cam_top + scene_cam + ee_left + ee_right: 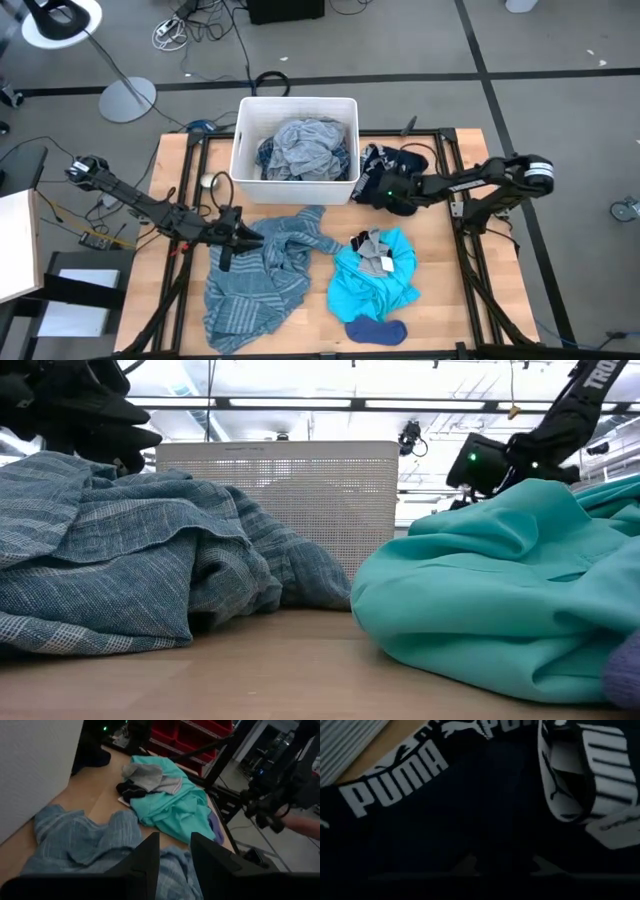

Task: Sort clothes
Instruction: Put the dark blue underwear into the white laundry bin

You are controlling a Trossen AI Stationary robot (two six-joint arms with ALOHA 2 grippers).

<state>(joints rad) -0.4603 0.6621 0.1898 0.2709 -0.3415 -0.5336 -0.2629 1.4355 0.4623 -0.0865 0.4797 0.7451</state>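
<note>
Low view, front of table: a grey-blue striped fabric top (130, 550) and a turquoise soft garment (500, 590) are lying crumpled side by side, a dark blue sock (376, 329) resting at the turquoise garment's near edge. Left gripper (240, 236) is hovering over the striped top's upper edge, fingers (145, 862) standing apart, holding nothing. Farther back, right gripper (385, 188) is pressing down into a navy piece with white lettered banding (470, 795) just right of the white rectangular plastic bin (240, 165); whether its fingers are clamping the cloth I cannot tell. Grey shirts (305, 145) are already sitting in the bin. Judgement: the right arm should be gathering a full fold before lifting, so the piece clears the rim.
</note>
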